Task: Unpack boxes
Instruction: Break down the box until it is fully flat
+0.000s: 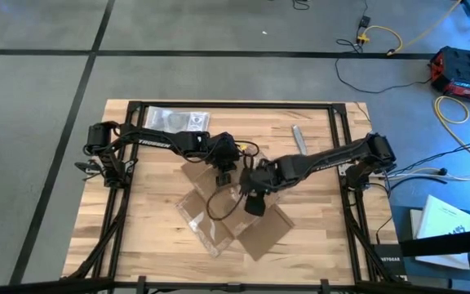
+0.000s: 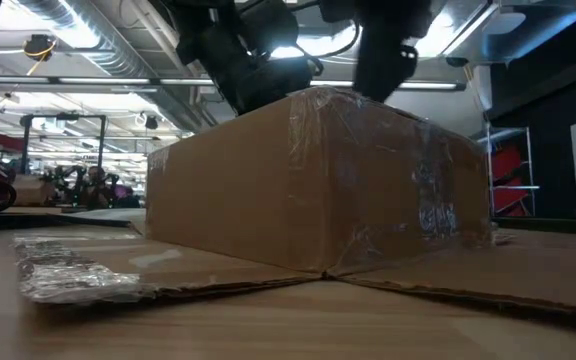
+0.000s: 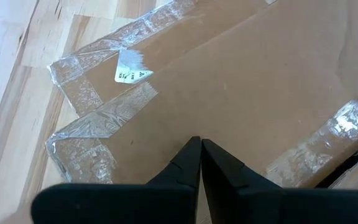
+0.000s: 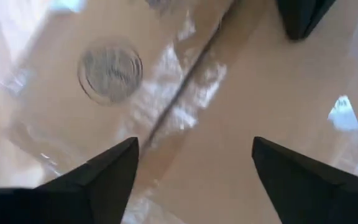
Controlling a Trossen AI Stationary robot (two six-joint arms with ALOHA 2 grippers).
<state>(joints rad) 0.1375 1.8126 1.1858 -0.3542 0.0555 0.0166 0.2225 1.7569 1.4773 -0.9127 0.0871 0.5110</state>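
Left pincer [image 3: 199, 144], pressed together, bears on the cardboard box [image 3: 241, 81] beneath it, apparently steadying it. Right pincer [image 4: 194, 149], spread, hovers above the taped seam [image 4: 185, 87], seemingly ready to part the flaps.

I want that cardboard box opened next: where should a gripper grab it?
Probably a flap edge: the cardboard box has flaps splayed flat on the table. Come from the side, low, and pinch a thin flap; the body looks too wide for open jaws.

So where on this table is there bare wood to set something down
Bare wood lies along the table's near-left part, left of the cardboard box, and its near-right corner. The middle is crowded: box flaps, left gripper and right gripper. The far edge holds a plastic bag.
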